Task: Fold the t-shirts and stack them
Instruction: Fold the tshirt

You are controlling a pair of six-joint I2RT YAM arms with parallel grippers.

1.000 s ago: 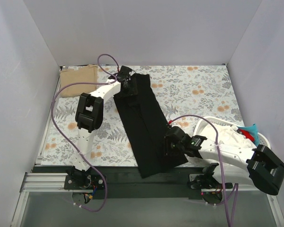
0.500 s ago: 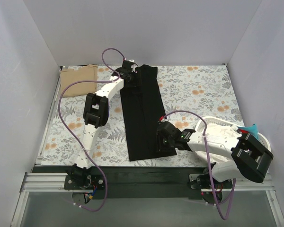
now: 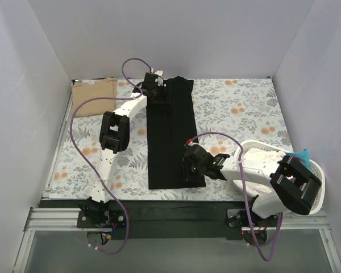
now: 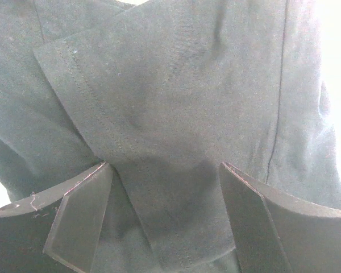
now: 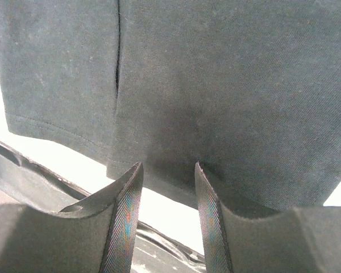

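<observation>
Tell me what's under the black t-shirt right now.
The black t-shirt lies as a long folded strip on the floral cloth, which shows on both sides and at its near end. Whatever sits beneath the strip is covered. The tan t-shirt lies apart at the far left corner.
</observation>
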